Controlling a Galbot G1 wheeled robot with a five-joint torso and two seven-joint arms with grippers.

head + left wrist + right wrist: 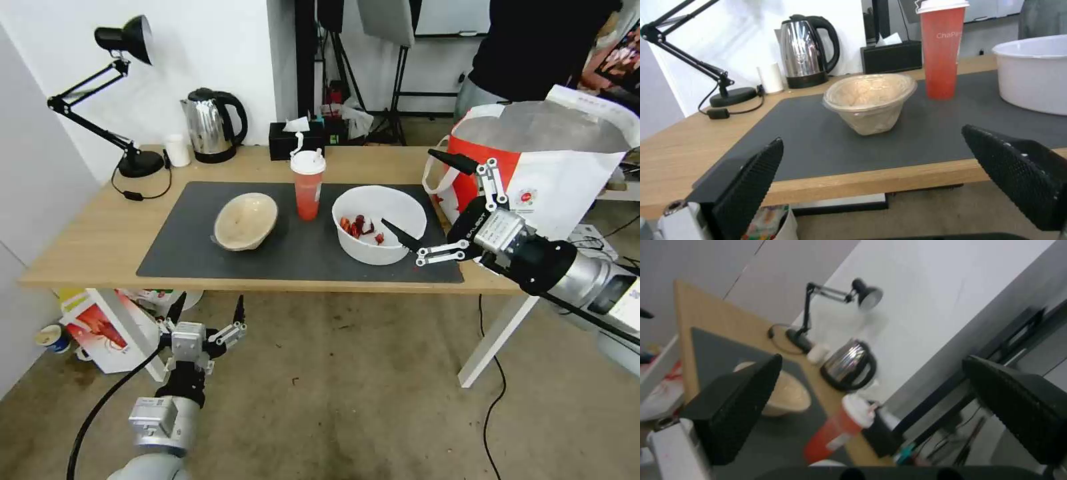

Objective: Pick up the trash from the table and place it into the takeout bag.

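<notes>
1. While the left hand (208,313) hangs low, nearer than the counter (100,233) edge and below it, its fingers are spread wide and empty.
2. Just past that edge lies the dark mat (193,253), which carries all three pieces of trash.
3. At the mat's right end, the right hand (433,200) hovers wide open with its lower finger over the near rim of the white bowl (379,223), holding nothing.
4. That bowl is thin plastic with red scraps inside; it looks light but springy, so I would pinch the rim and keep it level.
5. Left of centre on the mat, the beige bowl (245,221) sits tilted; it looks light and a bit soft, best taken by its rim.
6. Toward the mat's far edge stands the red cup (308,185), tall and easy to tip; grip it mid-body, gently.
7. Off the mat's right end, the bag (553,167) stands open-mouthed, floppy-sided.
</notes>
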